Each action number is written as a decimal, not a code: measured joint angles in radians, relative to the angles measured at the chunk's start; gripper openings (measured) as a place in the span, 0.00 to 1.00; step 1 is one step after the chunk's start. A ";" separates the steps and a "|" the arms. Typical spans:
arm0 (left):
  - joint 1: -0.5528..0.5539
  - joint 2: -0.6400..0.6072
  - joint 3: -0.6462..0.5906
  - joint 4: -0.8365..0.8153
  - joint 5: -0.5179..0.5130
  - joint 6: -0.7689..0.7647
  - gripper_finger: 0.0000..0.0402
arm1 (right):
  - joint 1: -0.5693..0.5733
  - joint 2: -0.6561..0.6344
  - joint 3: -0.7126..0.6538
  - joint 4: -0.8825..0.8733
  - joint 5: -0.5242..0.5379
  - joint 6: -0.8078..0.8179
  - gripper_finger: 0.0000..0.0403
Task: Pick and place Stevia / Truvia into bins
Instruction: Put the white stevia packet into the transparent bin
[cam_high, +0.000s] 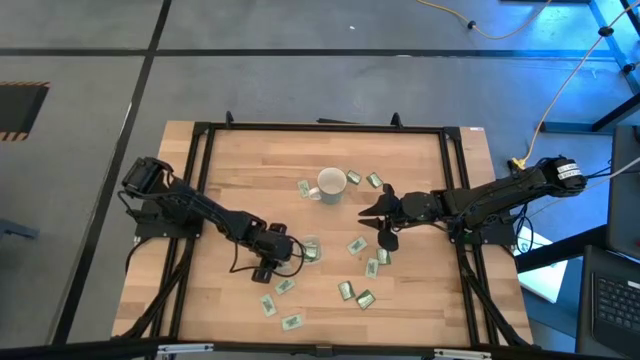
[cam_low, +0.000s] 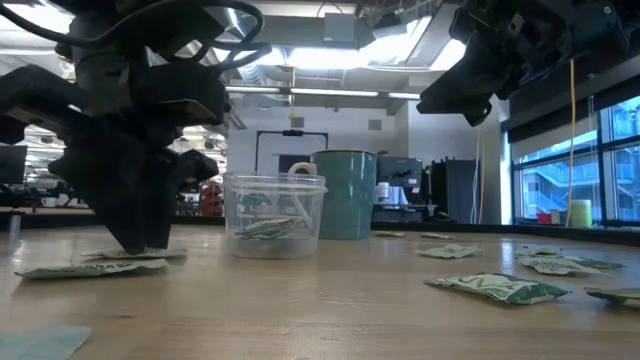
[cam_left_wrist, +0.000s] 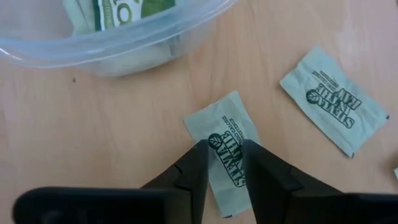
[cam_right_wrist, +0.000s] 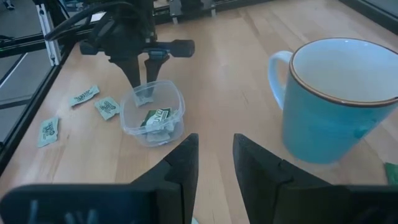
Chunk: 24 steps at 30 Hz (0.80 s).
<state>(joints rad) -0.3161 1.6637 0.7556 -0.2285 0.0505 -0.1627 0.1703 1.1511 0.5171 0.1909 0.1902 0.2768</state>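
Green-and-white Stevia sachets lie flat on the wooden table. One sachet (cam_left_wrist: 225, 127) lies just beside the clear plastic cup (cam_left_wrist: 112, 43) (cam_high: 311, 250), which holds a few sachets (cam_right_wrist: 157, 118). My left gripper (cam_left_wrist: 222, 152) (cam_high: 268, 270) is open and points steeply down over that sachet, its two tips low above the sachet's printed face. Another sachet (cam_left_wrist: 336, 106) lies close by. My right gripper (cam_right_wrist: 214, 155) (cam_high: 378, 225) hangs open and empty above the table, near the blue-and-white mug (cam_right_wrist: 339, 99). My left gripper comes at the sachet's printed face (cam_left_wrist: 227, 146) from above, its open fingers (cam_left_wrist: 198, 163) slanting steeply down. The sachet lies flat on the table. Whether the tips touch it, I cannot tell.
The mug (cam_high: 331, 184) stands behind the cup toward the far edge. Several loose sachets are scattered near the front (cam_high: 290, 322) and to the right (cam_high: 362, 297) (cam_low: 495, 287). A black frame rail (cam_high: 200, 170) borders the table.
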 joint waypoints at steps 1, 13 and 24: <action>0.000 0.000 0.000 -0.002 -0.003 0.000 0.20 | 0.000 0.000 0.000 0.000 0.000 0.000 0.26; 0.007 -0.107 -0.011 -0.100 0.078 0.007 0.02 | 0.000 0.000 0.000 0.000 0.000 0.005 0.26; 0.060 -0.382 -0.006 0.107 -0.108 0.095 0.03 | 0.000 0.000 0.000 0.000 0.000 0.004 0.26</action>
<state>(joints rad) -0.2560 1.2820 0.7494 -0.1215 -0.0580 -0.0675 0.1703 1.1511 0.5171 0.1905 0.1904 0.2806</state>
